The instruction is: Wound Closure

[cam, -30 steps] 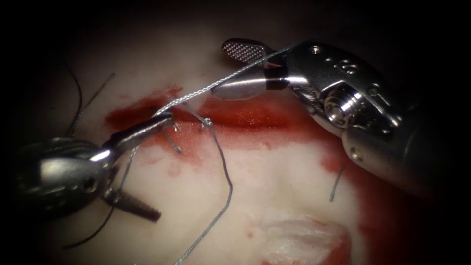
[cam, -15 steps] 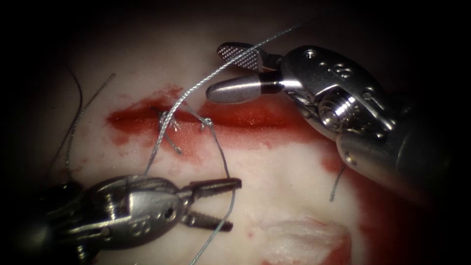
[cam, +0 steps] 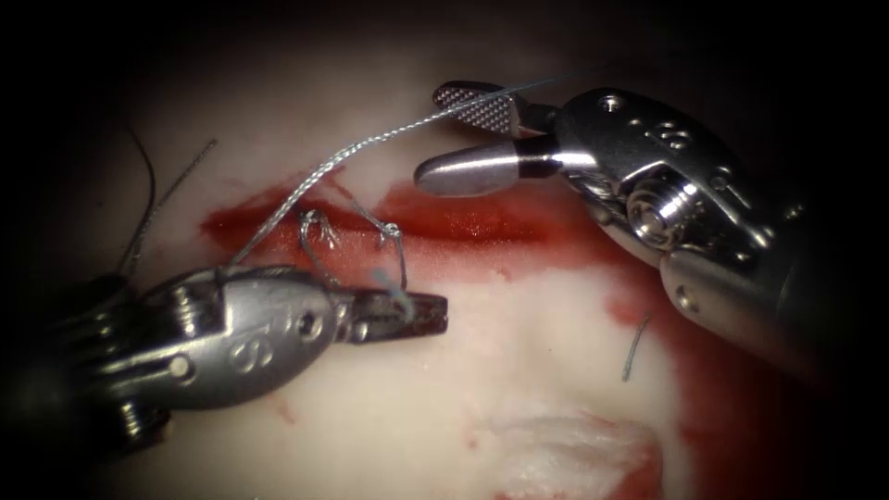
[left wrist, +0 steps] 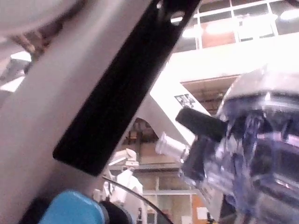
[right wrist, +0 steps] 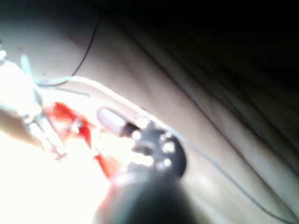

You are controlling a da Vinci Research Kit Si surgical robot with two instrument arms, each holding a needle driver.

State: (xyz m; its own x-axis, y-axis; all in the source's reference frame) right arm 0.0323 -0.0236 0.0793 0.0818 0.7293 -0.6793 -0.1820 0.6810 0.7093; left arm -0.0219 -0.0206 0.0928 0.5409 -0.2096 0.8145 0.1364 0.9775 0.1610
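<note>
Thread between left jaws

Two polished steel tools. Right tool: cross-hatched grip face on one jaw, smooth rounded back on the other, dark band at jaw base, round screw at 4 o'clock from it, stamped digits above. Left tool: toothed dark jaws, egg-shaped housing stamped "S", ribbed cable windings.
</note>
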